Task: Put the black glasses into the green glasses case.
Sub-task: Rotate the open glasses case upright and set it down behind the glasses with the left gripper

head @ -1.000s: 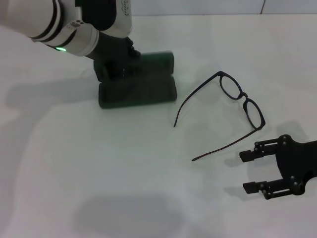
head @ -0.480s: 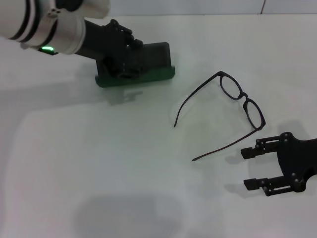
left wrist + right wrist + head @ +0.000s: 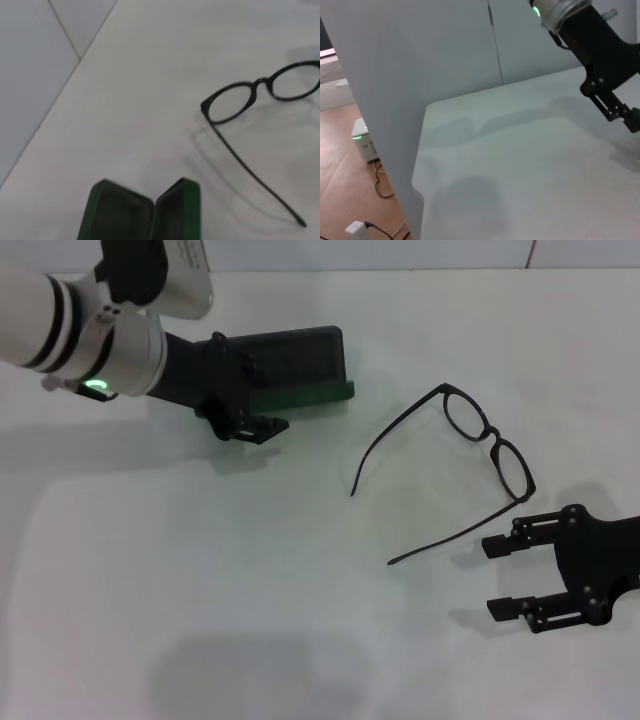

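The green glasses case lies open at the back of the white table; its dark lining also shows in the left wrist view. My left gripper hangs open just in front and to the left of the case, holding nothing, and also shows in the right wrist view. The black glasses rest unfolded right of centre, lenses to the right, temple arms pointing toward me; the left wrist view shows them beyond the case. My right gripper is open just in front of the glasses, apart from the nearer temple arm.
A bare white tabletop spreads between the case and the glasses. The right wrist view shows the table's side edge, grey wall panels, and a small white device on the floor below.
The case was already open under the left gripper. That gripper then let go and drew back toward the front left. The right gripper barely moved.
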Controlling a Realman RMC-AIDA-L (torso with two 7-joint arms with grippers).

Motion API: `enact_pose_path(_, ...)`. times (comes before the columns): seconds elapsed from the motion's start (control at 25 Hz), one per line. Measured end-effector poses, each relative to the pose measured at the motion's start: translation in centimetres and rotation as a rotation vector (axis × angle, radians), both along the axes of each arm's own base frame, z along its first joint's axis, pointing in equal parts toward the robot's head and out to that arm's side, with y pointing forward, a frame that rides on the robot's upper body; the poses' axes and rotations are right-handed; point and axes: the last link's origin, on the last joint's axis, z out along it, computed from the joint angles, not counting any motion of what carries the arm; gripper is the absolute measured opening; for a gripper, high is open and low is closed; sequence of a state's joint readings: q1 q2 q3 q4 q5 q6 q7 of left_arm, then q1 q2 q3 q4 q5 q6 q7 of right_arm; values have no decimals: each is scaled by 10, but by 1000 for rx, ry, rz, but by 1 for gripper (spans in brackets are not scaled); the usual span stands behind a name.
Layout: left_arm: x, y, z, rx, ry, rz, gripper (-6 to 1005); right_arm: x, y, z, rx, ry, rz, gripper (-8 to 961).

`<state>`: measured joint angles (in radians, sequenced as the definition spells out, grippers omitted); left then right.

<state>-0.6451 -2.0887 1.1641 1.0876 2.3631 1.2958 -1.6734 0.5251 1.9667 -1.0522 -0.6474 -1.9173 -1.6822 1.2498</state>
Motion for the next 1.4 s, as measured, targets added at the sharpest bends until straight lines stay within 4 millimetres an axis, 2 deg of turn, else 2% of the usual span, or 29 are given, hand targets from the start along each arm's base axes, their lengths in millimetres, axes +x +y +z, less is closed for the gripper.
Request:
enact_pose_path(0.32,-19,6,-10,43,36,23,591,1,-2,-2,-4,1,-4,592)
enact_pose_path(0.76,-21,4,-13,26,36,27,593,2,-3,-2,-5,0,-7,586)
enact_pose_path(1.4,-43,-20,-24,-32,-23,23,594,1,-2,-4,-1,0,-8,578)
